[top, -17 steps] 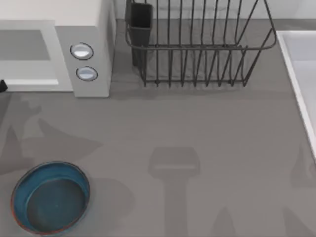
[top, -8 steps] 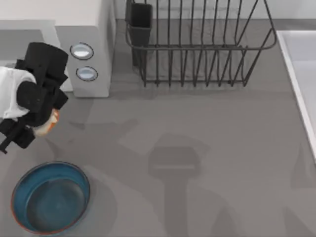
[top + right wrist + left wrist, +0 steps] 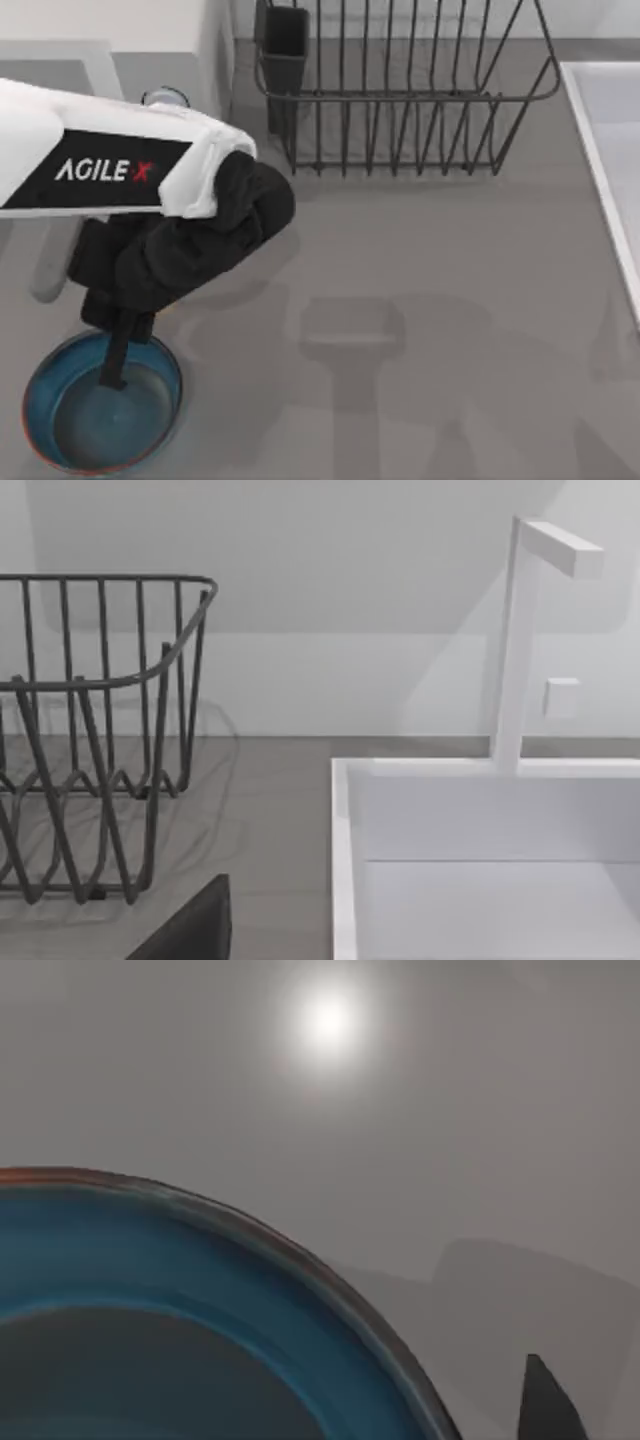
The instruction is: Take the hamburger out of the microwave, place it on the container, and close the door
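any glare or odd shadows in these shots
Left wrist view: a bright round glare spot on the grey table past the bowl rim, plus a faint angular shadow. Top view: soft shadows spread across the table, one hammer-like shape mid-table, and a darker one beside the left arm above the bowl. Right wrist view: a large soft diagonal shadow on the wall, faint rack shadows on the table.

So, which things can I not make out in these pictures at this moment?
- The hamburger: top view, the left arm covers where it might be.
- The left gripper over the container: open or shut cannot be told.
- The microwave: mostly covered by that arm; the door cannot be judged.
- The right gripper: a dark tip cut by the right wrist view's edge.
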Available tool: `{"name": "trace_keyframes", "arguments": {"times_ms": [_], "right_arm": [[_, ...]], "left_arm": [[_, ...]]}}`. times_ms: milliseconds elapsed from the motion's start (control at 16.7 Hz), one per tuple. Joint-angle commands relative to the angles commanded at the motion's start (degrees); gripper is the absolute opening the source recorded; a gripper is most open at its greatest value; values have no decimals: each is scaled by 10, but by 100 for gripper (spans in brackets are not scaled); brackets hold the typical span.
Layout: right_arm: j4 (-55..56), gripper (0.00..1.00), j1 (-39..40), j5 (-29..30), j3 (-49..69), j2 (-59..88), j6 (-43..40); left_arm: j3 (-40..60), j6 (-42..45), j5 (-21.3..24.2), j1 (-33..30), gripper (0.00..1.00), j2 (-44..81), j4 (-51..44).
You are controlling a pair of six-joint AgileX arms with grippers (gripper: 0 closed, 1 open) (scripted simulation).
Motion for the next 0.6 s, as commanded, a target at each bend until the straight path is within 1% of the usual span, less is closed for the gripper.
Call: {"name": "trace_keyframes", "arguments": {"times_ms": [120,300,480,600], "right_arm": [[0,100,0,0,0,0,0],[0,100,0,0,0,0,0],[0,100,0,0,0,0,0],[0,100,0,0,0,0,0]], "left_arm": [[22,-118,-8,-31,0,38,-97],[43,-249,-11,-65,0,86,-204],[54,-327,-9,-83,0,117,-263],[58,-348,-7,-88,0,125,-278]]}}
